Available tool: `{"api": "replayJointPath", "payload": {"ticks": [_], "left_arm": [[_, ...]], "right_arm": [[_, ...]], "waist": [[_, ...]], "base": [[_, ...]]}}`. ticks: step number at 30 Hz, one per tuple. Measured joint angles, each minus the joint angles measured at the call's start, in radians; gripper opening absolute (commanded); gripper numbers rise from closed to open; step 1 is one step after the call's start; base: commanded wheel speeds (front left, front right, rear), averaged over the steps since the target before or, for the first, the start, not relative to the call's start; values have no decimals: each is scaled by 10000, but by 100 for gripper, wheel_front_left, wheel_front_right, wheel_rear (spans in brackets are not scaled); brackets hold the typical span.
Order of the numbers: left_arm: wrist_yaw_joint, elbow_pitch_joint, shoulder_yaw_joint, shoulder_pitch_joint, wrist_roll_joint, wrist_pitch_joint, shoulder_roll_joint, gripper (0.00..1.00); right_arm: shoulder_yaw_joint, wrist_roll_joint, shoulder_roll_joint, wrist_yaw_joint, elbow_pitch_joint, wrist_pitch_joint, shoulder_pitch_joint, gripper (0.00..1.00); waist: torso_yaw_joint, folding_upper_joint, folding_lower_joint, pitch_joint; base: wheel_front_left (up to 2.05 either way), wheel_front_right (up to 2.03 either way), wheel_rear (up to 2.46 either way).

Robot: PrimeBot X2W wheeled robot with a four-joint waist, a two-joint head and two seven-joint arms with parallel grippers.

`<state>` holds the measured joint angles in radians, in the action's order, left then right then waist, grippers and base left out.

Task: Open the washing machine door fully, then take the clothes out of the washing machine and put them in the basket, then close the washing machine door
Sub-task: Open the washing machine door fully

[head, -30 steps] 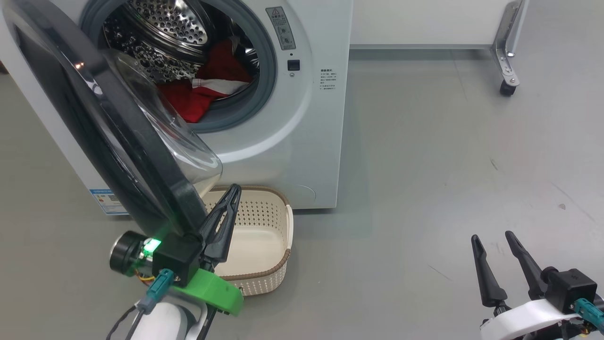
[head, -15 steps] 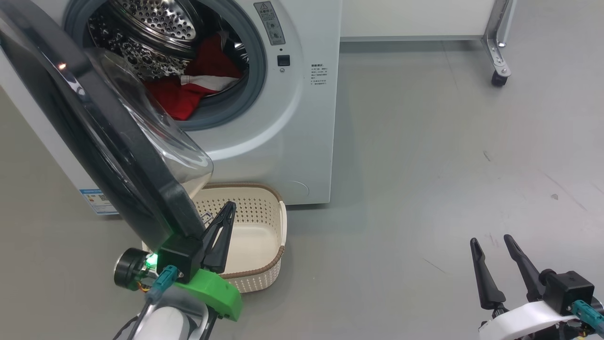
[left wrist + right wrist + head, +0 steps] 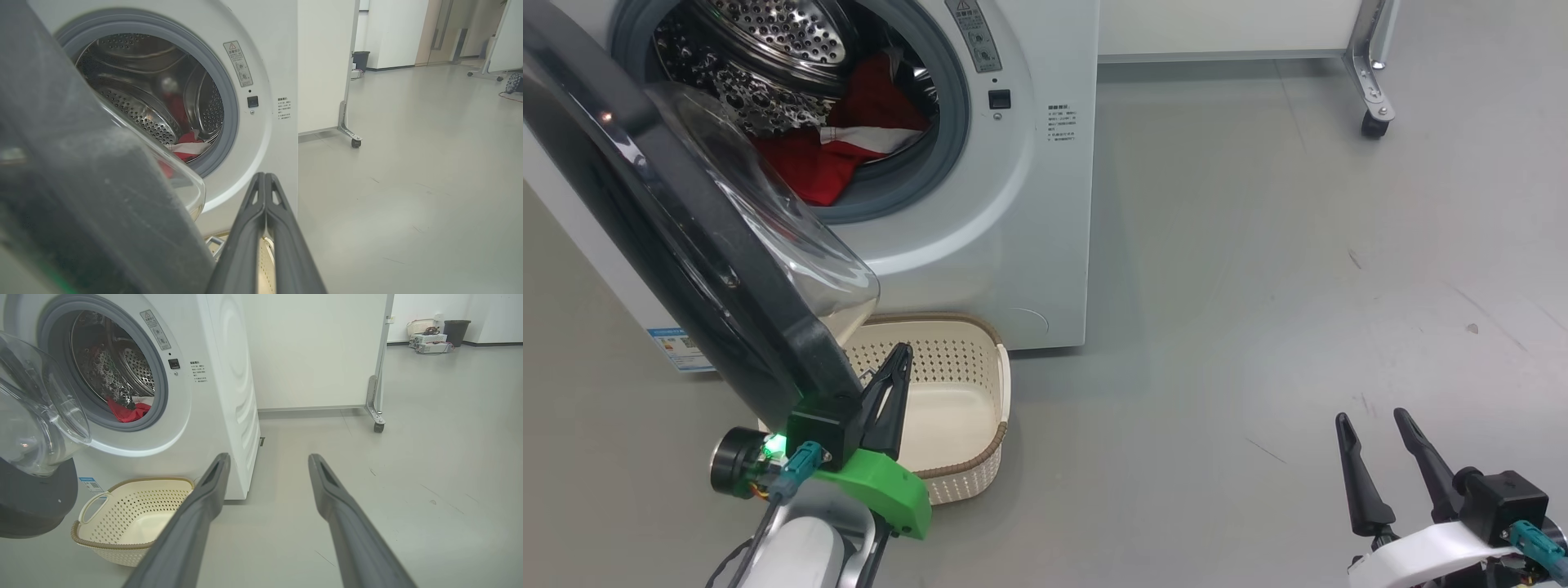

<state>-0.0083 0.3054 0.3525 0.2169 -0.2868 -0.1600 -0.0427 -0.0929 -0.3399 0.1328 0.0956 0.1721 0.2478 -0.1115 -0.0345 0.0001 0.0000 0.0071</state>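
Pressed-together, empty left fingers [image 3: 888, 396] sit just right of the washing machine door [image 3: 703, 278], at its lower rim. The right fingers [image 3: 1357, 474] are spread and well apart from it, so the left arm is nearer.

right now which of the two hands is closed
The left hand, by the black rim of the door above the basket: its fingers are pressed together, holding nothing. The right hand has its fingers apart over the floor.

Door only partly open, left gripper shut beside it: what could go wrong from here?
The door hangs over the basket, so clothes pulled out could catch on it or miss.
The shut left gripper sits close by the door's edge above the basket; a push might slip off and knock the basket.
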Motion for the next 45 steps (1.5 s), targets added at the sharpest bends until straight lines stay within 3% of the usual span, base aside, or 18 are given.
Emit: {"api": "replayJointPath", "payload": {"ticks": [21, 45], "left_arm": [[251, 965, 236, 331, -198, -382, 46, 0], [255, 1718, 537, 495, -320, -702, 215, 0]], "right_arm": [[251, 79, -136, 90, 161, 0, 6, 100], [431, 84, -313, 176, 230, 0, -3, 100]], "waist": [[330, 0, 0, -4], [1984, 0, 0, -148]], "base": [[0, 0, 0], [0, 0, 0]]}}
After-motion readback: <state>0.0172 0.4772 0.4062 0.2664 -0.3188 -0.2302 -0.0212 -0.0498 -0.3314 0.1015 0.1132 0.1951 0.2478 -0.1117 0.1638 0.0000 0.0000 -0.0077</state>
